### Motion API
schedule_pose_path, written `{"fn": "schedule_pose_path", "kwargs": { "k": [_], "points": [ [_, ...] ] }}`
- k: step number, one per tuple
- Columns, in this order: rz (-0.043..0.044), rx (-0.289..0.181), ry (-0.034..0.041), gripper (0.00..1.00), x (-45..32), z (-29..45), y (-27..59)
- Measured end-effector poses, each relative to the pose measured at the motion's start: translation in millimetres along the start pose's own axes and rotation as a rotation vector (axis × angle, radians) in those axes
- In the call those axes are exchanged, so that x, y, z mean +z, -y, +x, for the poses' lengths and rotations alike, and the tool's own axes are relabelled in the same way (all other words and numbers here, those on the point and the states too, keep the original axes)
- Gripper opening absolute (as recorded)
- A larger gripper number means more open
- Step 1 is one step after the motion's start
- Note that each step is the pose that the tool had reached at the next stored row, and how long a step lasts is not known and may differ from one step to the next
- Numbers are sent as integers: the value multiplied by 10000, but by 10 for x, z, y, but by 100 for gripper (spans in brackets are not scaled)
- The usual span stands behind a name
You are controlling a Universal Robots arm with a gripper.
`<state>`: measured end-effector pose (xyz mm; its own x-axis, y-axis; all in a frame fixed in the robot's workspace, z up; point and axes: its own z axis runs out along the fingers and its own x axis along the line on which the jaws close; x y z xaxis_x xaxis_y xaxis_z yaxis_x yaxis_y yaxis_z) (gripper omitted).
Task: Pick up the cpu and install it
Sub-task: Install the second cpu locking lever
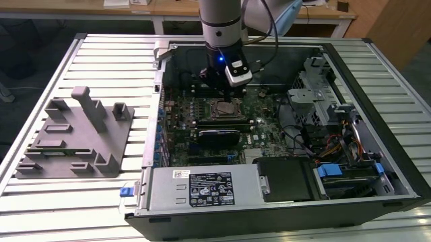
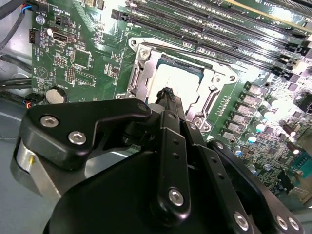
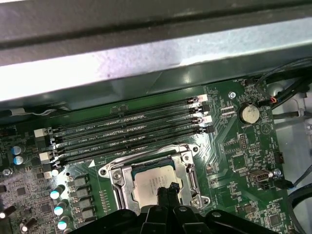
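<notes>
The cpu, a small square chip with a silvery top, lies flat inside the metal socket frame on the green motherboard; it also shows in the second wrist view and in the exterior view. My gripper hangs just above the chip's near edge, its two thin black fingers pressed together with nothing between them. In the second wrist view the gripper points down at the chip from a short height. In the exterior view the gripper reaches into the open computer case from the far side.
Several memory slots run beside the socket. A black rectangular block sits nearer the camera than the socket. A grey plastic tray with upright posts stands on the slatted table at the exterior view's left. The power supply and drive cage line the case.
</notes>
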<state>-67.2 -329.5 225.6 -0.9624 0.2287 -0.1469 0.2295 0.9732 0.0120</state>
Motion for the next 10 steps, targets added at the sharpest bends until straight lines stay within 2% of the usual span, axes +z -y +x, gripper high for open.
{"fn": "schedule_pose_path", "kwargs": {
  "k": [10],
  "points": [
    [0, -2, 0, 11, -1, -9, 38]
  ]
}}
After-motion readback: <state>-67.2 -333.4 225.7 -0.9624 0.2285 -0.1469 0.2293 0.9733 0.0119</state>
